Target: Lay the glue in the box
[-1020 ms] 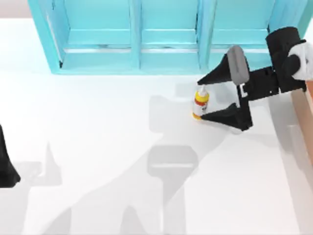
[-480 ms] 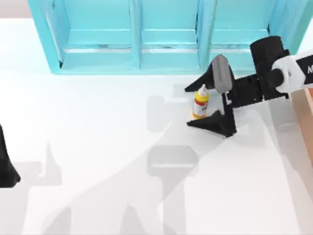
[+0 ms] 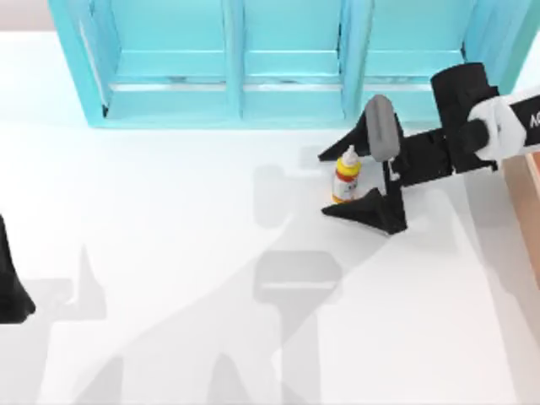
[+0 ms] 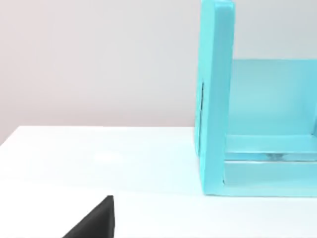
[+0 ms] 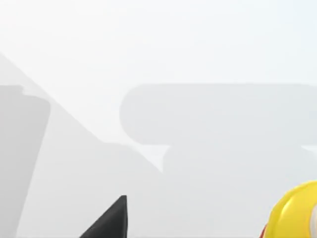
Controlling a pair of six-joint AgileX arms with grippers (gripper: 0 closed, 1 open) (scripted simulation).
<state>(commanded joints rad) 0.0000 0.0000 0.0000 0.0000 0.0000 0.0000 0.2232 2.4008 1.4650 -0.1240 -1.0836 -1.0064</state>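
1. Overhead, we see our right gripper spread wide, the upright glue between its fingers on the table before the teal shelf.
2. Left wrist: shelf edge.
3. Right wrist: glue's yellow shoulder beside one fingertip.

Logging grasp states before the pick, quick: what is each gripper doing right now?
Left gripper: parked at the table's left edge; fingers cannot be told.
Right gripper: open, fingers either side of the glue, not closed on it.

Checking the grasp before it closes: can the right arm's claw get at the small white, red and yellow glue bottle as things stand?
Probably yes. The right claw is open with one finger on each side of the upright white, red and yellow glue bottle, and nothing stands between them. The left claw sits parked at the table's left edge.
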